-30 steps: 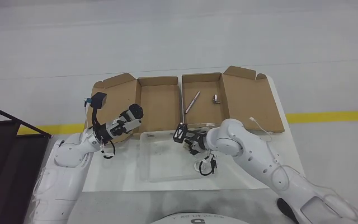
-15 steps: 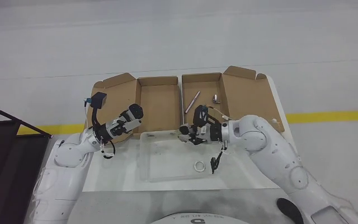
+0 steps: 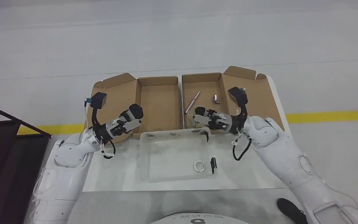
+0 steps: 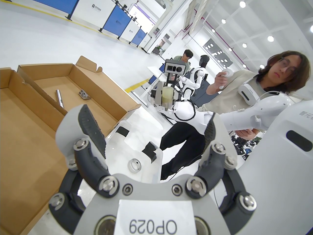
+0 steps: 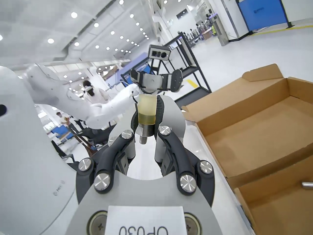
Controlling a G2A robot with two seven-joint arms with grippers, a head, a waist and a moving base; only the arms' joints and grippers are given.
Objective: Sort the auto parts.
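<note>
right tool (image 5: pixel 146 113), clenched on a cream rubber stud (image 5: pixel 147 108), has swung from the clear tray (image 3: pixel 168 152) to the cardboard box (image 3: pixel 206 89) edge, likely for drop-off; left tool (image 4: pixel 148 117) hangs released.

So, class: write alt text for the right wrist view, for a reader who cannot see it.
The right gripper is shut on a cream rubber bumper with a threaded metal stud. An open cardboard box lies close by.

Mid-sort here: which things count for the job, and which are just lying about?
Job: capped bolt in right gripper, rod, metal block, ring, black clip, clear tray, left box, right box.
Lying about: black rack, yellow floor line.
</note>
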